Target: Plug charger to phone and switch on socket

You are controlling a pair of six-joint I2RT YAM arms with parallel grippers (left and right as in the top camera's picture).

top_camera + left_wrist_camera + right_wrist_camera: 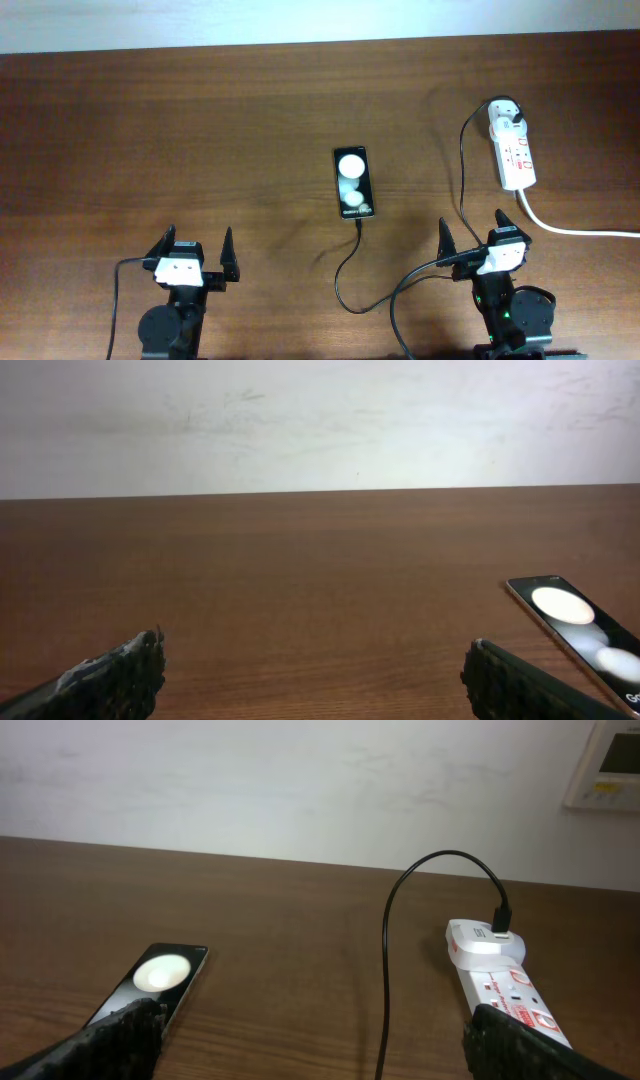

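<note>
The black phone (pixel 352 182) with two white round patches lies flat mid-table; it also shows in the left wrist view (pixel 575 622) and the right wrist view (pixel 155 980). The thin black charger cable (pixel 462 170) runs from its white plug head (pixel 503 116), seated in the far end of the white socket strip (pixel 514 152), down past my right gripper and loops to the phone's near end (pixel 357 222), where its tip touches the phone. My left gripper (pixel 195 252) is open and empty near the front edge. My right gripper (pixel 473 232) is open and empty, straddling the cable (pixel 384 980).
The socket's thick white cord (pixel 580 231) trails off to the right edge. The strip shows in the right wrist view (pixel 505 990). A white wall runs behind the table; a wall panel (pixel 610 765) hangs at the upper right.
</note>
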